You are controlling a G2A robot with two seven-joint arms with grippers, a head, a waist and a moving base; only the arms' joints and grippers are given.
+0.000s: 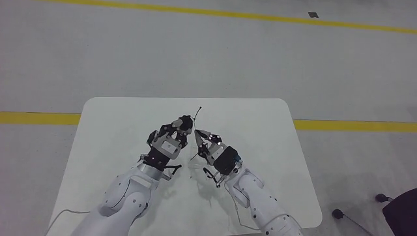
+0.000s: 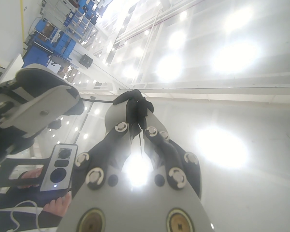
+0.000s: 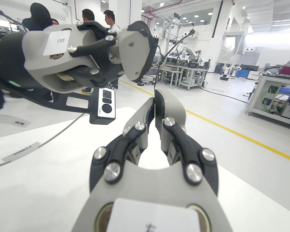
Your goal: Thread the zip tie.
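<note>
While both grippers are held close together above the white table [image 1: 260, 118], the black zip tie [image 3: 156, 78] is seen gripped between them. The right gripper [image 3: 155, 98] is closed, its jaws pressed together on the strap, which rises straight out from between the tips. The left gripper [image 2: 134, 101] is closed as well, with the tie clamped at its jaw tips. From there a thin length runs out sideways toward the right gripper's jaws. Which end carries the head cannot be told. No closed loop can be made out, so the step in hand is judged to be the lining-up of tail and head, ahead of insertion. Fine alignment is called for next: the tail must be brought square to the head's slot, with both grips firm enough that the thin strap is not bent aside.
</note>
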